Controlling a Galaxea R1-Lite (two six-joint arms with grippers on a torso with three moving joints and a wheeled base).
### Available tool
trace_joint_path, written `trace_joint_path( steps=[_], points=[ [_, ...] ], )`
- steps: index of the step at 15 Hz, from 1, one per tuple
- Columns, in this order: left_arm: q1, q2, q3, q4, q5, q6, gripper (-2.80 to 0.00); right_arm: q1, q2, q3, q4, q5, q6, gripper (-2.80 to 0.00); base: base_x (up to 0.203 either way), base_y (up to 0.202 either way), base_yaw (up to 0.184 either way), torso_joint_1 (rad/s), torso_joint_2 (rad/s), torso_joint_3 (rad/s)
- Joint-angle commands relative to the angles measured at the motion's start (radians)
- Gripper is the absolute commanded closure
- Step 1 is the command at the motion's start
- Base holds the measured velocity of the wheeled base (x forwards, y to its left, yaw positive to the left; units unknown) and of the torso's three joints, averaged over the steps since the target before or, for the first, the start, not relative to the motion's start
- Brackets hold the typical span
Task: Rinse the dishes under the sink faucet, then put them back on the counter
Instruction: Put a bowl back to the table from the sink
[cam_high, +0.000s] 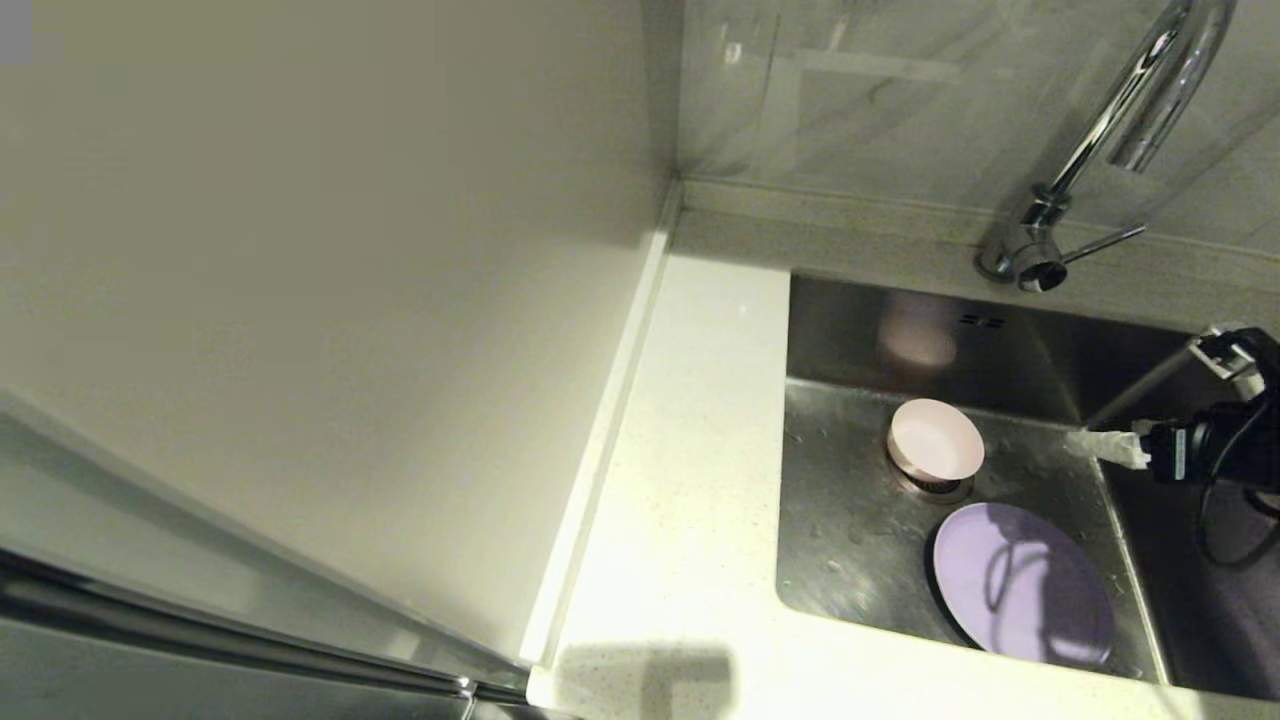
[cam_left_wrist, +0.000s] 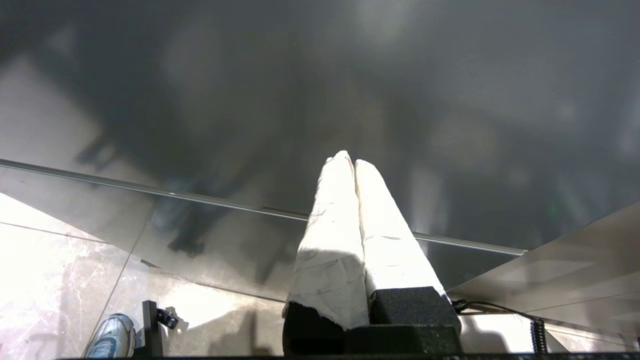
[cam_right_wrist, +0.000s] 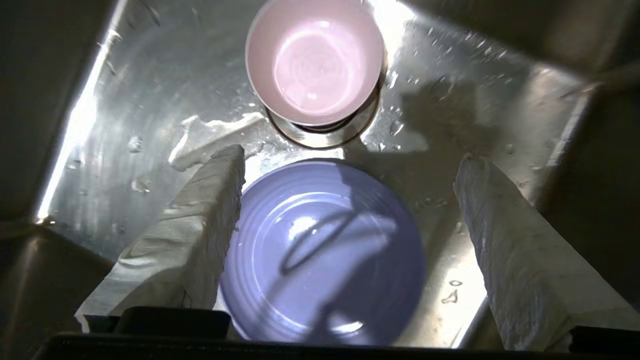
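The pink bowl (cam_high: 936, 443) sat on the drain and the lilac plate (cam_high: 1022, 583) lay beside it in the sink (cam_high: 850, 540); neither had yet returned to the counter (cam_high: 690, 420). The right gripper (cam_right_wrist: 350, 200) hovered above them, fingers spread and empty; the left gripper (cam_left_wrist: 354, 165) hung parked, fingers together.

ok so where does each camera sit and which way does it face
Head view: on the robot's head, looking forward and down at the counter, sink and faucet; the right hand shows at the right edge.
Left wrist view: behind the shut left hand, facing a dark glossy panel and tiled floor.
Right wrist view: behind the open right hand, looking down into the sink.
Head and right wrist views share the pink bowl and lilac plate.
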Motion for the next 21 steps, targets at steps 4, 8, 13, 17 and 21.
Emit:
trace_joint_path(
  steps=[4,8,13,17,21],
  points=[
    [-0.001,0.000,0.003,0.000,0.000,0.000,0.00,0.017,0.229,-0.068,-0.042,-0.011,-0.012,-2.80,0.000,0.000,0.000,0.000,0.00,0.000],
    [0.001,0.000,0.003,0.000,0.000,0.000,0.00,0.096,0.320,-0.075,-0.176,-0.125,-0.011,-2.80,0.000,0.000,0.000,0.000,0.00,0.000],
    [0.000,0.000,0.003,0.000,0.000,0.000,0.00,0.181,0.403,-0.111,-0.290,-0.229,0.031,-2.80,0.000,0.000,0.000,0.000,0.00,0.000],
    [0.000,0.000,0.003,0.000,0.000,0.000,0.00,0.202,0.477,-0.215,-0.322,-0.301,0.124,-2.80,0.000,0.000,0.000,0.000,0.00,0.000],
    [0.001,0.000,0.003,0.000,0.000,0.000,0.00,0.201,0.534,-0.272,-0.346,-0.344,0.167,-2.80,0.000,0.000,0.000,0.000,0.00,0.000]
  ],
)
